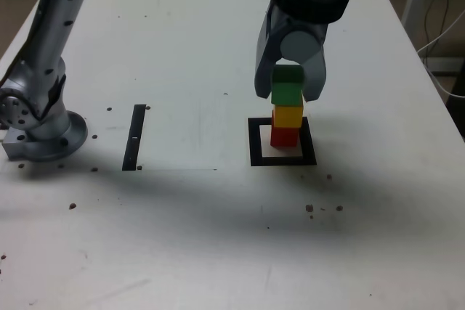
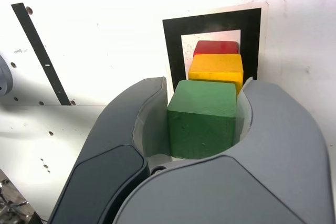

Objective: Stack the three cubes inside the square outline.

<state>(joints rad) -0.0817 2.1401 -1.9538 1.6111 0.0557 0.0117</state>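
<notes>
I am holding the green cube (image 1: 288, 85) clamped in the gripper (image 1: 289, 86), centre-right of frame, atop yellow cube (image 1: 288, 115) and red cube (image 1: 284, 136) inside the square outline (image 1: 254, 143) — risk: an uneven release dragging green sideways, toppling the stack.

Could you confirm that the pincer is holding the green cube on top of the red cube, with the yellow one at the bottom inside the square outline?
Not quite: the order is swapped. The exterior view shows the green cube, in the pincer, on the yellow cube, with the red cube at the bottom inside the square outline.
</notes>
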